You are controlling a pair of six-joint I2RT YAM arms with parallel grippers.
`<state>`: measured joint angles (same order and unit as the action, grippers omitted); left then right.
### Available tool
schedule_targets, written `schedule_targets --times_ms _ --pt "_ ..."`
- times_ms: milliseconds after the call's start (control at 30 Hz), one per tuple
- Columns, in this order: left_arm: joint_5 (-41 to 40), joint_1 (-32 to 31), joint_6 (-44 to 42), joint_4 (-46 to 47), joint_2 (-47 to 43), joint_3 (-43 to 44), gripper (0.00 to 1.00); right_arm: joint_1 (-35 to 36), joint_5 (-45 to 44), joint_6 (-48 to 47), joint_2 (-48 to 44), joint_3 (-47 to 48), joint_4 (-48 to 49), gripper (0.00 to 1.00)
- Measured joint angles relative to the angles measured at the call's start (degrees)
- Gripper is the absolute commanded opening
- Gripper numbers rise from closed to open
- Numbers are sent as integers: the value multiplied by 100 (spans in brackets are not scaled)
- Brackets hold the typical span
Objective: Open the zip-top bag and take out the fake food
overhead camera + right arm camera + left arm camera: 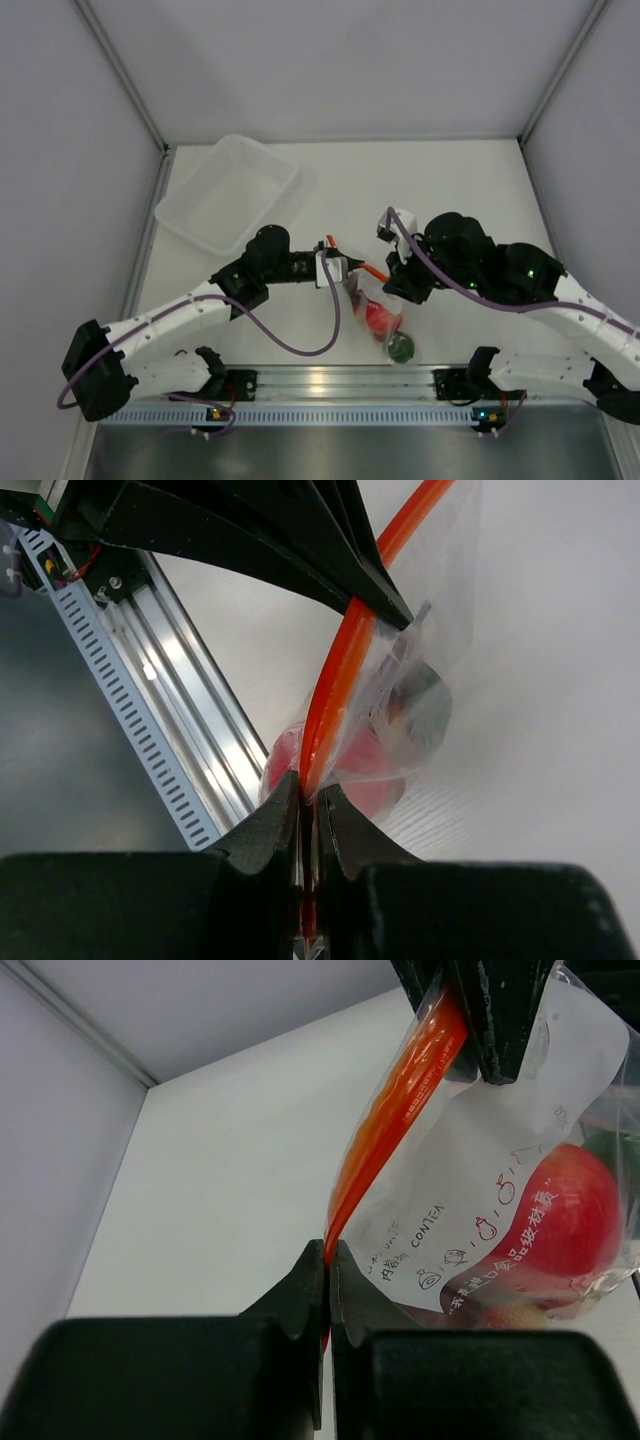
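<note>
Nearest, along the bottom of the top view, the ribbed aluminium rail [330, 380] carrying both arm bases is seen. Just above it a small green toy ball [400, 347] and a red plastic toy tomato [570, 1210] are held inside the small clear, crinkly zip-top bag [470, 1190], which sits a little below the centre of that frame. Whether its lower end rests on the white tabletop [450, 180] cannot be told. The thin orange-red zip strip [385, 1130] along the bag's upper edge is stretched between the two arms. At the bottom centre of the left wrist view the left gripper [328, 1260] is shown with its jaws clenched near the middle of the strip. At the bottom centre of the right wrist view the right gripper [312, 805] is shown with its jaws clamped on one end. The strip is judged to be sealed and the food fully enclosed, so the opening step is taken to be in hand, with removal not yet begun. It cannot be made out whether each pair of jaws holds one lip or both. The next move is judged to call for the lips to be drawn apart across the seal, with firm grips on slick plastic. Farthest, at the upper left, a rigid translucent rectangular tub [228, 190] is seen, well apart from the bag.
</note>
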<state>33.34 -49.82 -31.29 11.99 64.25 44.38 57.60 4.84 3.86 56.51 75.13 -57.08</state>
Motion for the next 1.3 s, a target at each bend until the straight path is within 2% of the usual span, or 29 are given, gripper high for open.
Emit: schedule_targets --times_ms 67,100,167,200,300,467,667,933,1133,1167,1200,1300 --pt "-4 2 28 -76 0 59 0 0 -50 26 -20 -2 7 23" --pt "-20 2 44 -229 2 153 0 -2 -92 59 -39 -4 9 45" --pt "-70 0 59 -634 48 455 0 -2 -210 103 -125 -15 50 53" --pt "-105 0 63 -861 101 647 0 -2 -284 116 -210 -28 98 63" --pt "-243 0 103 -1447 369 1246 0 -2 -474 155 -540 -94 310 71" --pt "-367 4 247 -2275 697 1816 0 -2 -678 157 -1276 -310 815 72" --pt "-501 2 730 -3187 868 2330 0 -4 -881 50 -2411 -1156 1515 67" --pt "-525 2 1486 -3654 1021 2872 0 -2 -494 -81 -2966 -2267 2262 61" --pt "-354 2 2041 -3860 1016 3101 0 -2 -494 -223 -3493 -2691 2892 45" --pt "-341 2 2118 -3864 1016 3171 0 -4 -496 -234 -3504 -2697 2975 43" --pt "-315 4 2194 -3862 1016 3248 0 -2 -496 -240 -3499 -2708 3073 37" --pt "-262 13 2343 -3858 1014 3403 0 -2 -501 -315 -3451 -2715 3233 32"
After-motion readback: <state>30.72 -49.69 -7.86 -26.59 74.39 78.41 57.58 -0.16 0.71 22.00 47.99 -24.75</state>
